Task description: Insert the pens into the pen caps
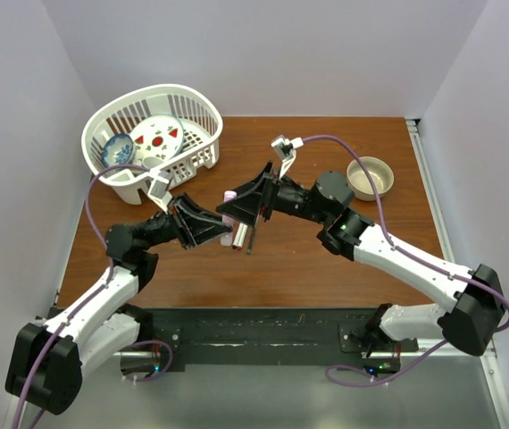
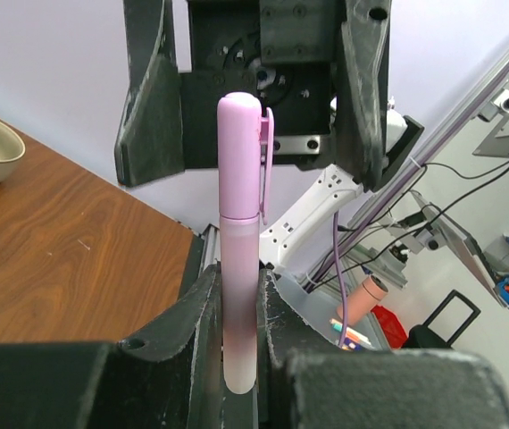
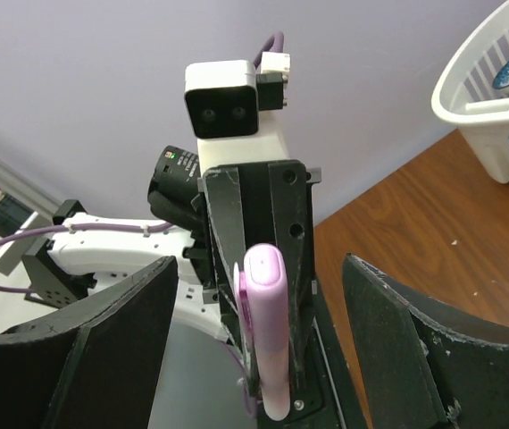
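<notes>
My left gripper (image 2: 239,313) is shut on the lower body of the pink pen (image 2: 239,277), which stands straight out from its jaws. A pink cap with a clip (image 2: 241,152) sits on the pen's far end. My right gripper (image 3: 262,268) faces it head-on, open, with its fingers (image 3: 120,331) spread wide on either side of the capped end (image 3: 265,304) and not touching it. Seen from above, the left gripper (image 1: 208,223) and the right gripper (image 1: 247,201) meet tip to tip over the middle of the table. A dark pen (image 1: 251,238) lies on the wood just below them.
A white dish basket (image 1: 194,105) holding a plate and a blue bowl stands at the back left. A small beige bowl (image 1: 370,177) sits at the right. White walls close in the table on three sides.
</notes>
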Controlling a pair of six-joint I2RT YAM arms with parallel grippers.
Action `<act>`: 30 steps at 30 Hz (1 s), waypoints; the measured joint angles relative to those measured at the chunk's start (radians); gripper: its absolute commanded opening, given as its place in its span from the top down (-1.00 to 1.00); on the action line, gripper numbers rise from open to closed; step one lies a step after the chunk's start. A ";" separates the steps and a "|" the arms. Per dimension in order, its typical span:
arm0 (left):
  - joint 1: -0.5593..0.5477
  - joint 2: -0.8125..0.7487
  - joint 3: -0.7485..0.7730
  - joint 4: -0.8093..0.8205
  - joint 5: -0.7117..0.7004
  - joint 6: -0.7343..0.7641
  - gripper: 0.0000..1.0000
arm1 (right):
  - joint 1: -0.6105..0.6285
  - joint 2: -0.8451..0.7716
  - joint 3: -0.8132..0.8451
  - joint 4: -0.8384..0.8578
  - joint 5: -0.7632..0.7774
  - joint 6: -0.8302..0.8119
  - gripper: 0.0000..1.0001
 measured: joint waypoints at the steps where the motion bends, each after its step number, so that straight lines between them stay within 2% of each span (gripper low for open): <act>1: 0.000 0.000 -0.003 0.006 0.003 0.000 1.00 | 0.000 0.001 0.014 -0.019 0.000 -0.008 -0.45; 5: 0.000 0.004 -0.025 0.040 0.012 -0.008 1.00 | 0.000 0.002 0.049 -0.053 -0.001 -0.031 -0.09; 6: 0.000 0.006 -0.030 0.047 0.014 -0.008 1.00 | 0.000 0.002 0.050 -0.058 -0.001 -0.034 0.12; 11: 0.000 0.023 -0.032 0.063 0.019 -0.011 1.00 | 0.000 0.009 0.049 -0.085 -0.013 -0.050 0.55; 12: 0.000 0.026 -0.032 0.067 0.022 -0.014 1.00 | -0.002 0.010 0.045 -0.092 -0.021 -0.051 0.67; 13: -0.001 0.027 -0.032 0.067 0.027 -0.020 1.00 | -0.002 0.010 0.038 -0.090 -0.029 -0.051 1.00; 21: -0.003 0.106 0.014 0.016 0.103 -0.031 1.00 | -0.023 -0.002 -0.054 0.001 -0.043 -0.039 1.00; 25: -0.002 0.211 0.094 0.043 0.206 -0.068 1.00 | -0.024 -0.019 -0.094 0.043 -0.018 -0.037 1.00; 30: 0.001 0.250 0.186 -0.049 0.285 -0.025 1.00 | -0.026 -0.053 -0.124 0.064 0.027 -0.041 1.00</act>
